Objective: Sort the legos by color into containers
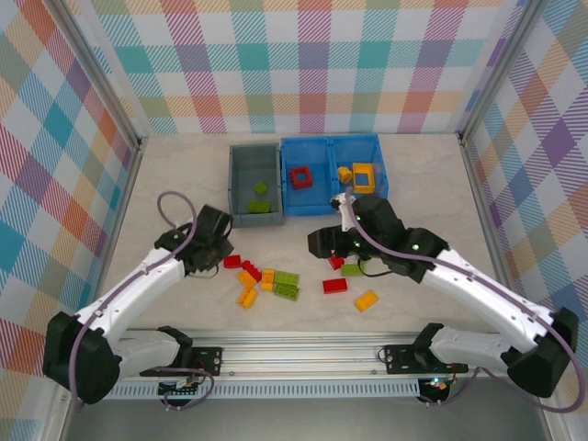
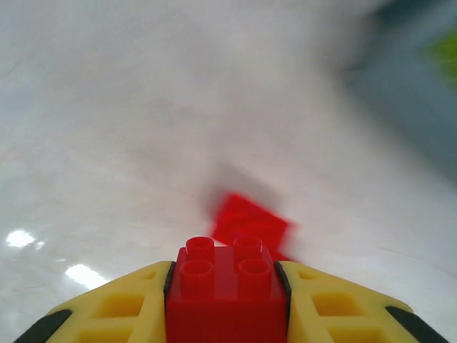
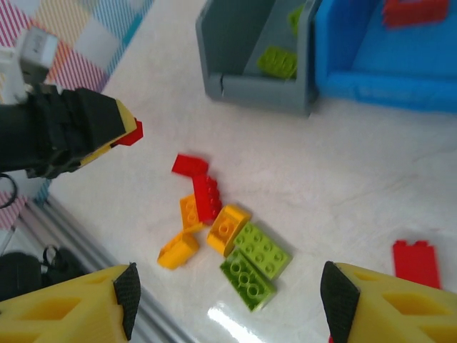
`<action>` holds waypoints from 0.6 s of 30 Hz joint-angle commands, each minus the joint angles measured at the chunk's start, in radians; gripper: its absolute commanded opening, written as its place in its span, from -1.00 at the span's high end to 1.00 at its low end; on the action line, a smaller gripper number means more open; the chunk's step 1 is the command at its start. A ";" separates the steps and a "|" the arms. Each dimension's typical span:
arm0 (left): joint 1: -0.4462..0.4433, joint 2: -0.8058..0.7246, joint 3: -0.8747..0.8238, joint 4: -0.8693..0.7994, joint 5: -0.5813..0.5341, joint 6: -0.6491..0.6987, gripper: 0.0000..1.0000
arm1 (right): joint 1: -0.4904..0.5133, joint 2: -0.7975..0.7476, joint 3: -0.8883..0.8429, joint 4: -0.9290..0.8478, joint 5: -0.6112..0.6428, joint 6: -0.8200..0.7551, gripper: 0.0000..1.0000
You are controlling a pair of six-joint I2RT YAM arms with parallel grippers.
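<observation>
1. The left end effector (image 2: pixel 227 325) is clamped on a red brick (image 2: pixel 227 286). It's a glossy two-by-two piece, four round studs up, wedged tight between the yellow fingers (image 2: pixel 121 311).
2. On the overhead view that left end effector (image 1: pixel 213 246) sits left of centre, right at the left edge of the loose pile. The brick is clear of the table (image 1: pixel 184 184).
3. Just beyond the held piece on the left wrist view lies another red lego (image 2: pixel 250 221), too blurred to make out its studs.
4. The right end effector (image 3: pixel 228 307) has its fingers spread wide apart with nothing between them. Near the bottom centre of its wrist view, two lime green bricks (image 3: pixel 264 250) lie side by side and touching.
5. The loose pile sits mid-table. A red pair (image 1: pixel 242 265) is at its upper left and three orange-yellow pieces (image 1: pixel 247 298) lie just below and beside it. Well to the right are a flat red brick (image 1: pixel 334 285) and an orange one (image 1: pixel 367 299).
6. The grey bin (image 1: pixel 241 175), upper centre, holds lime green pieces (image 1: pixel 259 207) only.
7. The blue bin (image 1: pixel 329 147) touches the grey bin's right side. Its left compartment holds a hollow red frame (image 1: pixel 301 177). Its right compartment holds a yellow frame (image 1: pixel 364 175) with a small orange brick beside it.
</observation>
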 commanded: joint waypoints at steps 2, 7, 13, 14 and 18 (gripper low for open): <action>-0.147 0.260 0.313 -0.021 -0.026 0.133 0.38 | 0.005 -0.044 -0.019 0.048 0.184 0.064 -0.38; -0.191 0.582 0.647 -0.039 -0.012 0.196 0.39 | 0.001 -0.084 -0.006 0.013 0.312 0.149 -0.38; -0.188 0.922 1.016 -0.137 -0.064 0.252 0.40 | -0.001 -0.135 -0.015 -0.018 0.349 0.166 -0.40; -0.185 0.974 1.067 -0.161 -0.073 0.253 0.40 | -0.002 -0.140 -0.017 -0.028 0.351 0.167 -0.40; -0.167 1.094 1.164 -0.172 -0.070 0.254 0.39 | -0.003 -0.162 -0.031 -0.049 0.352 0.175 -0.39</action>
